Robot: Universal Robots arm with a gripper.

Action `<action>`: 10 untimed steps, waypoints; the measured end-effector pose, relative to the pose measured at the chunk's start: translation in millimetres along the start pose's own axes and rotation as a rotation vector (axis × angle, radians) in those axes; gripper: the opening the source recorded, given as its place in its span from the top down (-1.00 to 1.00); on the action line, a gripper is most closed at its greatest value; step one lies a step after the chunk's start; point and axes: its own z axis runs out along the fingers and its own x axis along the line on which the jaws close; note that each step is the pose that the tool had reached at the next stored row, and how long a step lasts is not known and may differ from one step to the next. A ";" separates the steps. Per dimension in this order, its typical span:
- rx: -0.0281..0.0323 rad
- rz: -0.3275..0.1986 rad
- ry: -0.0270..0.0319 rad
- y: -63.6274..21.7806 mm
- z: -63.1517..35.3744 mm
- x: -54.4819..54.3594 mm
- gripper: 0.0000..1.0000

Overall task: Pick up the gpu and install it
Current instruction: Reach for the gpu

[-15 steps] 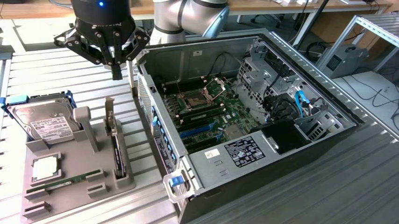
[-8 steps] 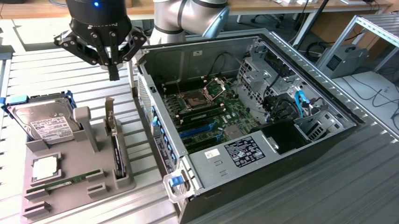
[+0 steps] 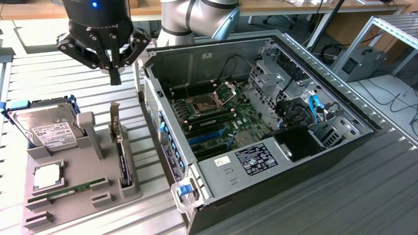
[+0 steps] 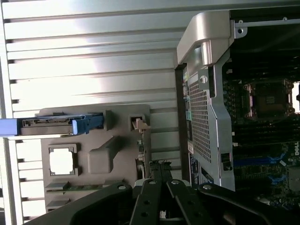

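Matte black linkage gripper (image 3: 115, 78): angular bars fan out at ten and two o'clock from a narrow pair of black fingers (image 3: 115, 73). Small silver pivot pins (image 4: 151, 182) sit at the bar joints, with round holes along the links. At twelve o'clock of the gripper is a glossy black cylindrical wrist housing (image 3: 98, 17) with one glowing blue light (image 3: 95, 5) and faint pale lettering. Smooth silver-grey tubular arm (image 3: 193, 17) with rounded joints; darker bluish-grey end cap (image 3: 225, 24) at its three o'clock.

Thin upright gpu card (image 3: 121, 156) boxed in: silver perforated case wall (image 3: 151, 105) just beside, grey plastic post (image 3: 88, 129) opposite. Open from above.
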 end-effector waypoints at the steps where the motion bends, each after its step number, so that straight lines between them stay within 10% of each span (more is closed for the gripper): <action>1: 0.0000 0.000 0.0000 -0.1 0.0 0.8 0.79; 10: 0.0001 0.000 -0.0002 -0.6 -0.3 8.5 0.79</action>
